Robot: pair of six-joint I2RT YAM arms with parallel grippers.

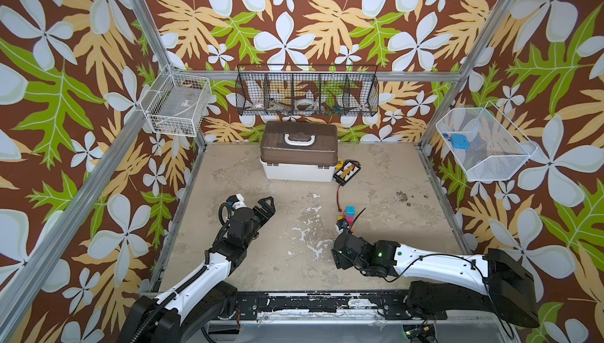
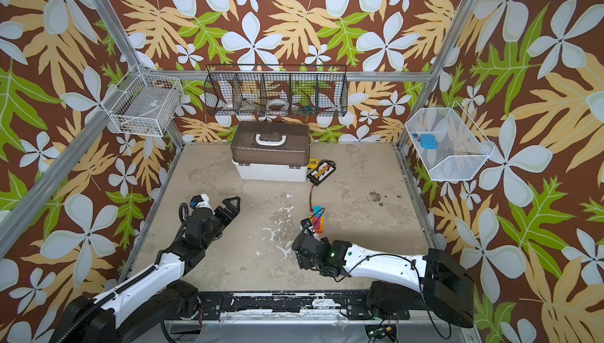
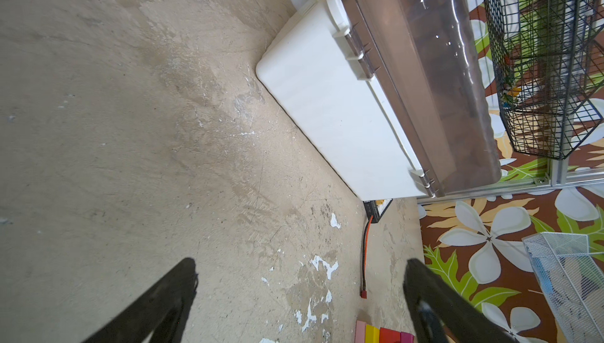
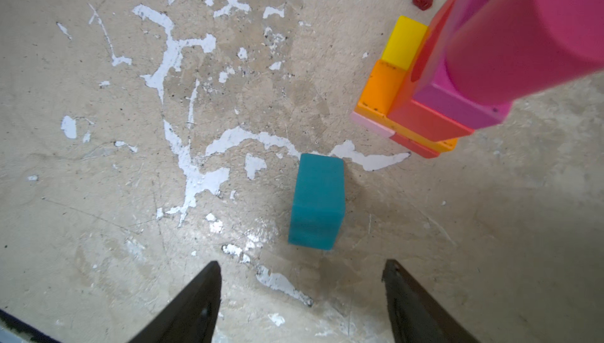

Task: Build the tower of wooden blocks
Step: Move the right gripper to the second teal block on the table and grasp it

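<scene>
The right pincer point(image 4: 301, 262) is open and empty, aimed at teal block point(image 4: 317, 200) lying beside tower point(image 4: 434, 96), likely to grab it; left pincer point(image 3: 301, 261) open, parked clear.

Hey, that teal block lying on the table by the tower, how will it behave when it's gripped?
The teal block looks solid with flat faces, so it is probably stiff and unlikely to roll. Its painted sides may slip a little.
</scene>
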